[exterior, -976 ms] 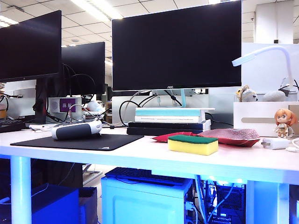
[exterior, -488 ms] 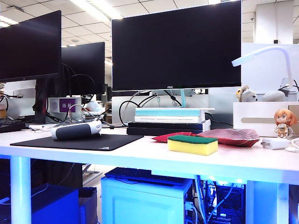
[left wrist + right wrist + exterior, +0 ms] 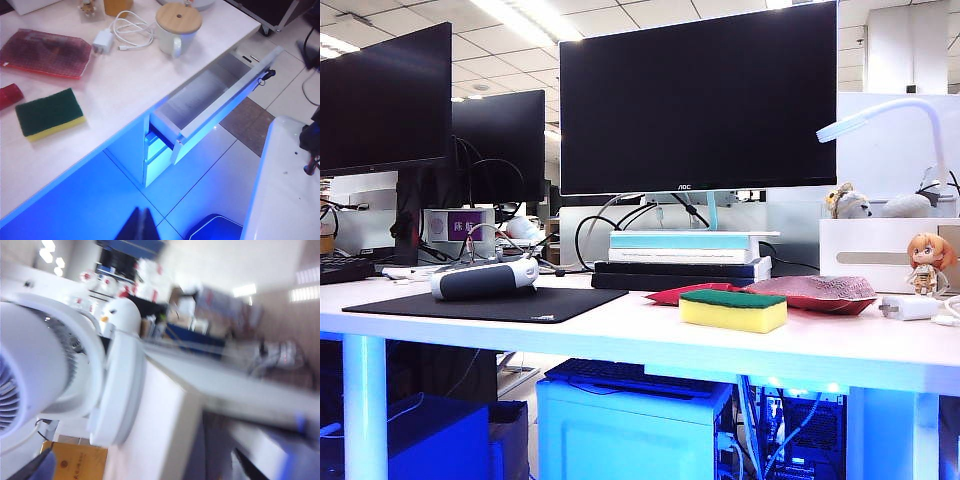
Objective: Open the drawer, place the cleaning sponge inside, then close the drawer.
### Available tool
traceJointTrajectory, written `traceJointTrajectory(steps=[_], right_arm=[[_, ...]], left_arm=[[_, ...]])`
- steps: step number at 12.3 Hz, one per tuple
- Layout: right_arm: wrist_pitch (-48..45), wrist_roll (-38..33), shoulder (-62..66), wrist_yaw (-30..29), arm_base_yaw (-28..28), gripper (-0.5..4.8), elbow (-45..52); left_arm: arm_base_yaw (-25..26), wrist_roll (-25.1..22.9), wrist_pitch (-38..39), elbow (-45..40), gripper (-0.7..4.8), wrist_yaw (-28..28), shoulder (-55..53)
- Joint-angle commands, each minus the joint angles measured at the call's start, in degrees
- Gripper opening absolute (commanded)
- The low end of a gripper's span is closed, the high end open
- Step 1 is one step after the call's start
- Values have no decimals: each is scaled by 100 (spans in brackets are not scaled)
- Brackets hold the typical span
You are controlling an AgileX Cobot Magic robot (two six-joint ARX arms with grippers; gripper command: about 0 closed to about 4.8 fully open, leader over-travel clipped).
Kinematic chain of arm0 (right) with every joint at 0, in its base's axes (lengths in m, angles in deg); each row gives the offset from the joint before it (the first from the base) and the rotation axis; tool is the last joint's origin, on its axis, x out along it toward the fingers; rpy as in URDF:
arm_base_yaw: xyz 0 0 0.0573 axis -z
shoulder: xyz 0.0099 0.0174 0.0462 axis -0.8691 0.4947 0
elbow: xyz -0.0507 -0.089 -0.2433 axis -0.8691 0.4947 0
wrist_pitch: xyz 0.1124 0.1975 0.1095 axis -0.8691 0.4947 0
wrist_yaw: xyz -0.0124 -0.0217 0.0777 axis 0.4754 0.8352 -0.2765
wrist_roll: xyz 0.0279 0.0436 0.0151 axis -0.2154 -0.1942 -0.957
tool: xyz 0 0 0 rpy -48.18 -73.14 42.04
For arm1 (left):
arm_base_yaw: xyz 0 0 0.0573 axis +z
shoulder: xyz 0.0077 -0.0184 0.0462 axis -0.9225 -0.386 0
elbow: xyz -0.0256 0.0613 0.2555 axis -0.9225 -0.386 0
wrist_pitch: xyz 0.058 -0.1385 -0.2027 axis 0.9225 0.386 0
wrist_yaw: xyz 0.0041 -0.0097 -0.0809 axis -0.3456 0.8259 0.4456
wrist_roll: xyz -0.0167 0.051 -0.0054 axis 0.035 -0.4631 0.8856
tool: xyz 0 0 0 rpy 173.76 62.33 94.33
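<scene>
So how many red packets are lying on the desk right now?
2. A large flat red packet lies behind the cleaning sponge, near the white charger. A small red packet, cut by the frame edge, lies beside the sponge. Others may be hidden.

Dark gripper tips at frame edges

Left gripper (image 3: 141, 225): black pointed fingers. Right gripper (image 3: 145, 467): dark, blurred finger tips, widely parted; arms unseen.
</scene>
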Motion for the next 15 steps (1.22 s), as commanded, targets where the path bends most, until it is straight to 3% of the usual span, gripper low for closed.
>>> traceJointTrajectory(steps=[1, 4, 6, 7, 10, 11, 13, 15], right_arm=[[-68, -177, -507, 221, -275, 479, 2], [-66, -1113, -1768, 474, -1099, 479, -505], [-66, -1665, -2422, 404, -2396, 479, -1062], [-63, -1902, -2693, 750, -2946, 479, -1191], [-46, -2253, -3421, 1670, -3871, 479, -1480], [544, -2229, -4068, 2055, -4745, 479, -2256], [1381, -1882, -4360, 2011, -5165, 479, -3141], [3379, -682, -4570, 1617, -5495, 479, -5025]], left_arm=[[4, -4, -42, 24, -5, 2, 9], [4, -2, -42, 26, -5, 2, 9], [4, -2, -39, 26, -5, 2, 9], [4, -2, -35, 26, -5, 4, 9], [4, -24, -4, 26, -5, -13, 11], [4, -155, -59, 26, -5, -15, 11], [4, -153, -44, 26, -5, -17, 11], [4, -151, -55, 26, -5, -15, 11]])
